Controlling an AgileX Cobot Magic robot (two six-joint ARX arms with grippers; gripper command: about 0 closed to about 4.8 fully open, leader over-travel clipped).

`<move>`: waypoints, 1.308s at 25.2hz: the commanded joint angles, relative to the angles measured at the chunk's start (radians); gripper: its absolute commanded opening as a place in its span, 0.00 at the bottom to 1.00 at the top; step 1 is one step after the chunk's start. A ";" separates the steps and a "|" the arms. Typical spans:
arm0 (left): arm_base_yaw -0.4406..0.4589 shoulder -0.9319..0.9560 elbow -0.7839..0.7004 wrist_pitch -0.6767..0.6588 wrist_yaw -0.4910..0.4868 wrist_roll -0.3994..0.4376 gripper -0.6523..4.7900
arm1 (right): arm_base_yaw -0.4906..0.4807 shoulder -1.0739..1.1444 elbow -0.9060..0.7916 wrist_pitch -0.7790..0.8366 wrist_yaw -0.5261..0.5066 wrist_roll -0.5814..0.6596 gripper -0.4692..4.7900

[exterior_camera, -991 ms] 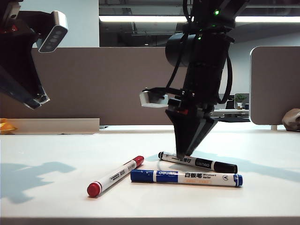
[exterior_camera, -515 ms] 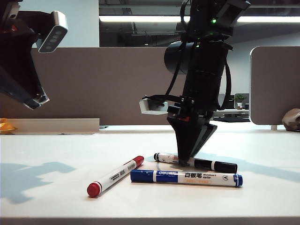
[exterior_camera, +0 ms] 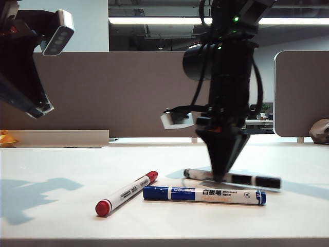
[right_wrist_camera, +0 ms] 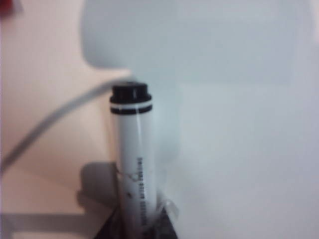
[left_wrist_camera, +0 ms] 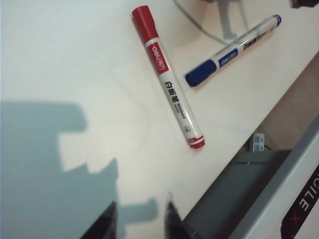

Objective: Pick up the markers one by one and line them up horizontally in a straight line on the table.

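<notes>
The black marker (exterior_camera: 232, 178) is in our right end effector (exterior_camera: 221, 177), clamped across its white barrel near the middle, low over the surface (exterior_camera: 56, 170) just behind the blue marker (exterior_camera: 204, 194); whether it has cleared the surface we cannot tell. To do this step well, we should keep the barrel level, lift straight up before moving sideways so the black cap end does not knock the blue marker, and set it down parallel to the row we want. A round, smooth plastic barrel can roll or pivot in the fingers, so we would move slowly. The red marker (exterior_camera: 126, 193) lies at a slant, well to the left, its glossy barrel printed like the others. Our left end effector (left_wrist_camera: 138, 221) hovers high at the left, fingers apart and empty. The surface is plain, matte off-white.
</notes>
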 commanded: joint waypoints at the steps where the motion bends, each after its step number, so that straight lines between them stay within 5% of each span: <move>1: 0.000 -0.020 0.004 0.000 0.008 0.009 0.35 | -0.003 -0.047 0.001 -0.033 0.013 -0.017 0.17; 23: 0.000 -0.098 0.003 -0.023 0.007 0.019 0.35 | -0.068 -0.120 -0.002 -0.439 0.060 -0.006 0.17; 33: 0.000 -0.104 0.003 -0.024 0.007 0.040 0.35 | -0.068 -0.147 -0.039 -0.443 0.060 -0.090 0.19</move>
